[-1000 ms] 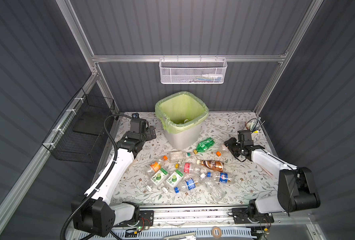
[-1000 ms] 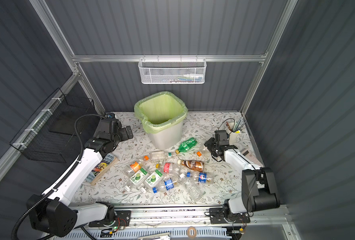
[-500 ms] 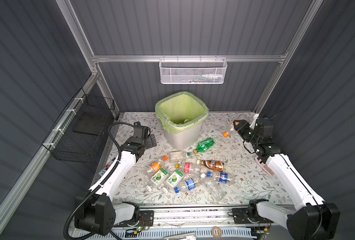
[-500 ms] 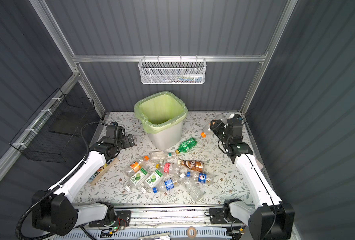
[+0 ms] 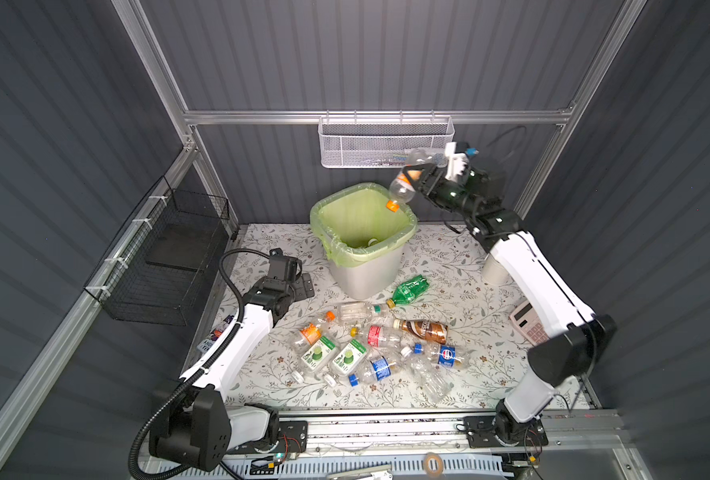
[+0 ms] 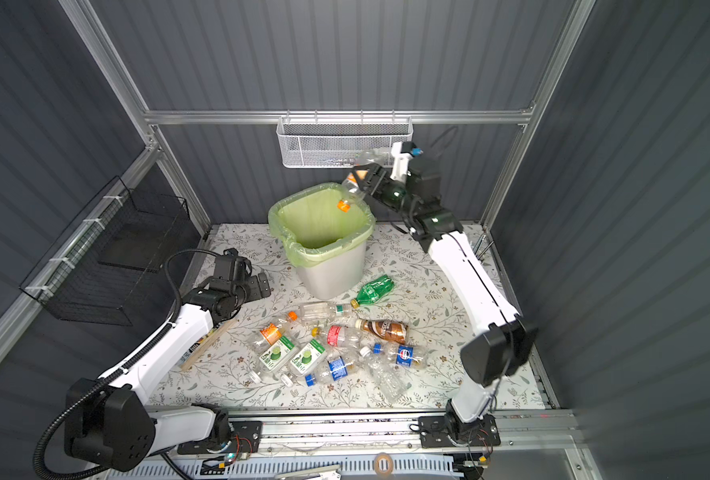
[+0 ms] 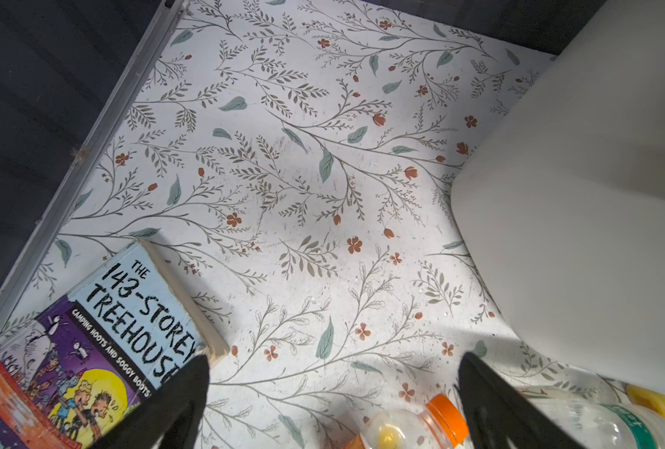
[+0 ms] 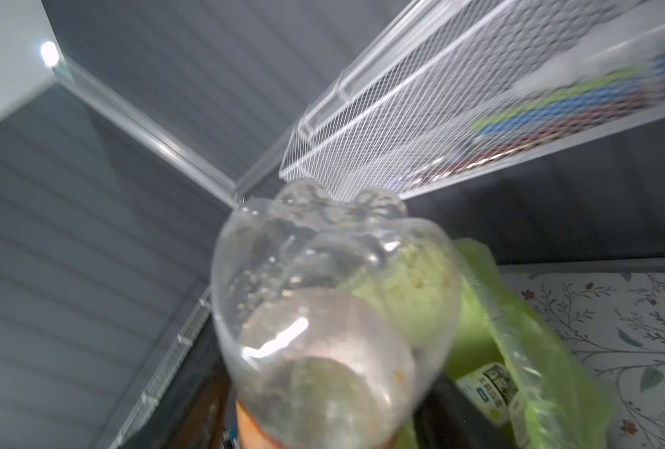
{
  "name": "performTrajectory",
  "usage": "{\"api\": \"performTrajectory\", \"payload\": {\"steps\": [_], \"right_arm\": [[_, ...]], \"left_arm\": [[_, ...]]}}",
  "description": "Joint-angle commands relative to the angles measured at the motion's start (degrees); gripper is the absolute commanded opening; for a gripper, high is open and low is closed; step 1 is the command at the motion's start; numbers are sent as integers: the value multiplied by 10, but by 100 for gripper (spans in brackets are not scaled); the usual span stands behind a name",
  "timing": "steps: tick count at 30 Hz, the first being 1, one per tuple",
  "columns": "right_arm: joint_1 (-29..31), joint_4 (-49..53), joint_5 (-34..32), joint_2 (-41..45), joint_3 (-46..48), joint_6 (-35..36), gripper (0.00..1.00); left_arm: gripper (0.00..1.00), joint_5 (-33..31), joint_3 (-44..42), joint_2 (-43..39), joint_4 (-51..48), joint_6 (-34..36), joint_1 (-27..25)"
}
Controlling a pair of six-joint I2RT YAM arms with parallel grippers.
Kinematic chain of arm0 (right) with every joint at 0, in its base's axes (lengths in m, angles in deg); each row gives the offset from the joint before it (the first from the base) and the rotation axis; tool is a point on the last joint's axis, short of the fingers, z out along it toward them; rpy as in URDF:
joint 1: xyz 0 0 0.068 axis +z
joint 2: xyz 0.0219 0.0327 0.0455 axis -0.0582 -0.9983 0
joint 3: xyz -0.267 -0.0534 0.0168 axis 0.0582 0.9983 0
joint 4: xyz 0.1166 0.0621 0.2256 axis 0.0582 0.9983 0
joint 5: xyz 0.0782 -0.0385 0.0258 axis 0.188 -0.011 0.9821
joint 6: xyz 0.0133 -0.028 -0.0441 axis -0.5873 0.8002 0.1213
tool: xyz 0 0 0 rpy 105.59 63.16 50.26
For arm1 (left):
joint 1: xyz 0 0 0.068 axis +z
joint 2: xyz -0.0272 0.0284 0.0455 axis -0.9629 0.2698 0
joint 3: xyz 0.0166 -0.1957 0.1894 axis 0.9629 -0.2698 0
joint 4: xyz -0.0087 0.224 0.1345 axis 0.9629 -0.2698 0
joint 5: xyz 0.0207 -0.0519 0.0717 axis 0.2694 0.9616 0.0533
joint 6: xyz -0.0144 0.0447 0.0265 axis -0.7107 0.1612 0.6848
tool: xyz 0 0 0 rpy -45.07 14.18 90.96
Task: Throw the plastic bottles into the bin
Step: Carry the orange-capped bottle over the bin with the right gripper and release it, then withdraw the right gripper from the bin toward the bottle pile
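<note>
- Loose bottles [image 5: 380, 365] are scattered across the desk's [image 5: 461, 257] front half.
- The left end effector [image 7: 335, 369] is held spread and empty near the left edge.
- The bin [image 5: 366, 274] is set mid-rear.
- A raised bottle [image 5: 403, 185] is seen between the right end effector's [image 5: 417, 178] jaws. It is tilted cap-down over the bin's right rear rim; whether it is pinched or released cannot be told.

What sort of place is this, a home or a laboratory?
Probably a robot test booth, not a home: grey panel walls on a metal frame, and two robot arms mounted on a rail.
</note>
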Motion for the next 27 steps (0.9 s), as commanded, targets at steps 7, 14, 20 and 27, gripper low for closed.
{"api": "performTrajectory", "payload": {"steps": [7,14,20,27], "right_arm": [[-4,96,-65,57,9,100,99],[-23,20,-119,168,183,90,99],[-37,37,-134,239,308,111,99],[-37,94,-163,339,461,139,99]], "left_arm": [[100,-1,-1,-24,-6,12,4],[100,15,-5,-27,-16,23,4],[100,28,-17,-33,-17,12,3],[100,30,-25,-40,-4,-3,3]]}}
